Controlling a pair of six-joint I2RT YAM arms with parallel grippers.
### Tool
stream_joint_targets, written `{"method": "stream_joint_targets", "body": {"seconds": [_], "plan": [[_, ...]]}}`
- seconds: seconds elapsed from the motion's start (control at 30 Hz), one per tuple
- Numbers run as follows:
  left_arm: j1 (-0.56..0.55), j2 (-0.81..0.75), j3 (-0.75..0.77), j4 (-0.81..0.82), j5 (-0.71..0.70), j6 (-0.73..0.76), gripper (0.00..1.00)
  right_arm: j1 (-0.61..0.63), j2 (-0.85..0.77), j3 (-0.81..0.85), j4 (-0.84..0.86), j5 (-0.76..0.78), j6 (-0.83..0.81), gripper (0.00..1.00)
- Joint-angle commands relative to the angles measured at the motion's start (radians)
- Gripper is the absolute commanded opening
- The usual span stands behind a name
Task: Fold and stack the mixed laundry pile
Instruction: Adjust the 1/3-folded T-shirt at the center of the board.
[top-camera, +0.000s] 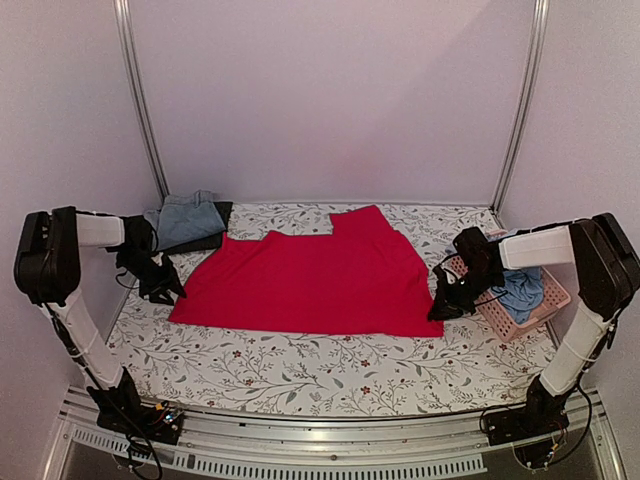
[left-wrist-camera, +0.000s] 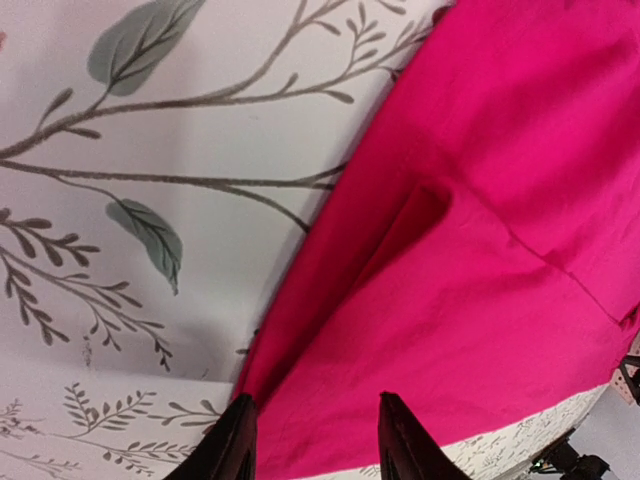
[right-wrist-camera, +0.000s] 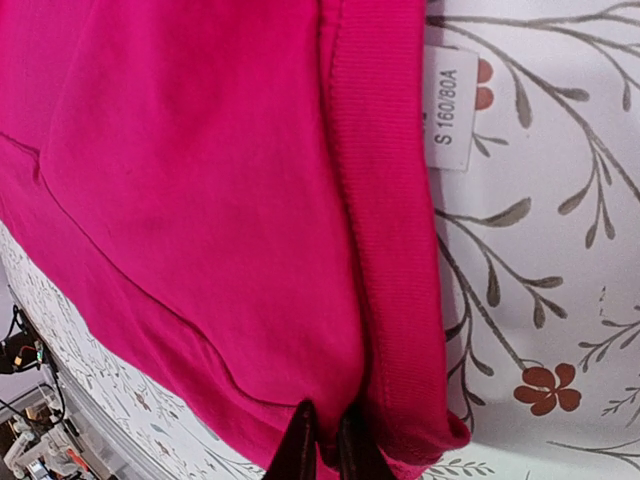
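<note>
Red garment (top-camera: 310, 280) is lying spread flat on the counter (top-camera: 300, 370). Right end effector (right-wrist-camera: 325, 445) is pinching its ribbed hem, jaws nearly together; left end effector (left-wrist-camera: 315, 435) is straddling the opposite edge, jaws apart.

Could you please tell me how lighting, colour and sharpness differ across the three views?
Top external view: soft, even light, a pinkish cast on the walls, the red garment a true red. Left wrist view: the same cloth reads magenta, the tablecloth print slightly soft. Right wrist view: sharp enough to read the size label.
</note>
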Motion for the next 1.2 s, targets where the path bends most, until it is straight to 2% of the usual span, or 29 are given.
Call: {"method": "stream_joint_targets", "body": {"seconds": [0.0,0.27,0.7,0.83,1.0,1.07,1.17], "plan": [[-0.006,-0.019,0.005,-0.006,-0.027,0.001,0.41,-0.002,0.000,-0.019,0.006,-0.018,-0.014,0.01],[-0.009,0.022,0.044,0.031,0.012,0.036,0.41,-0.001,-0.009,-0.020,0.006,-0.019,-0.021,0.00],[-0.035,0.076,0.040,0.056,0.034,0.042,0.34,-0.009,-0.006,-0.011,0.006,-0.019,-0.020,0.00],[-0.037,0.066,0.039,0.054,0.022,0.043,0.26,-0.011,-0.002,-0.011,0.005,-0.019,-0.022,0.00],[-0.037,0.063,0.039,0.040,-0.047,0.037,0.30,-0.012,0.000,-0.014,0.005,-0.019,-0.026,0.00],[-0.039,0.074,0.036,0.041,-0.037,0.040,0.27,-0.013,0.002,-0.013,0.006,-0.020,-0.027,0.00],[-0.044,0.061,0.030,0.041,-0.024,0.044,0.15,-0.015,0.001,-0.009,0.003,-0.020,-0.026,0.00]]}}
